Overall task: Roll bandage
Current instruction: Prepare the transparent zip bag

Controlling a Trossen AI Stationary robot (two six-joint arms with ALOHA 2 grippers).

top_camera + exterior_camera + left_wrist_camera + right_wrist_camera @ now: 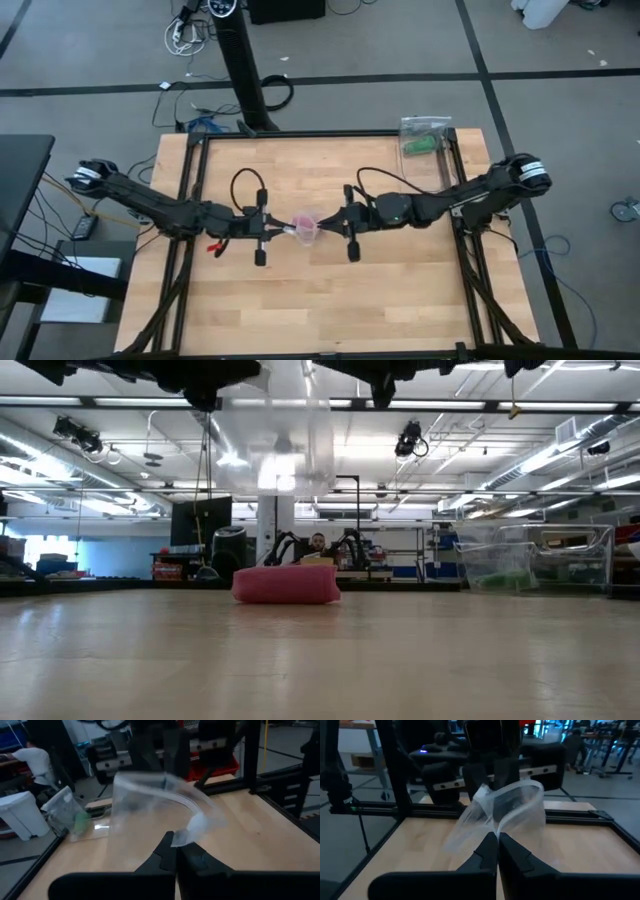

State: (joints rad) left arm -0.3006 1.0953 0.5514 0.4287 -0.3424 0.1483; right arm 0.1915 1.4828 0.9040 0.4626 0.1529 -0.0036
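The magenta-pink bandage (286, 584) lies as a flat bunch on the table's middle; in the high view it shows pink (303, 220) between the grippers. A clear plastic bag (270, 450) hangs in the air right above it, its lower end clear of the bandage. My left gripper (288, 231) and my right gripper (326, 226) face each other across the bag, each shut on it. The bag also shows in the left wrist view (145, 805) and the right wrist view (512, 807). My left gripper pinches a bunched edge of the clear bag (186, 836) between its two fingertips, coming level from the table's left. The bag is lifted clear of the table and bulges away from the fingers. My right gripper pinches the bag's thin edge (493, 829) between its two fingertips, coming level from the table's right. The bag stands open beyond the fingers, lifted clear of the table.
A second clear bag with a green roll (424, 141) lies at the table's far right corner, also in the left wrist view (75, 817). Black frame rails (190, 180) run along the table's sides. A person (317, 545) sits in the room behind.
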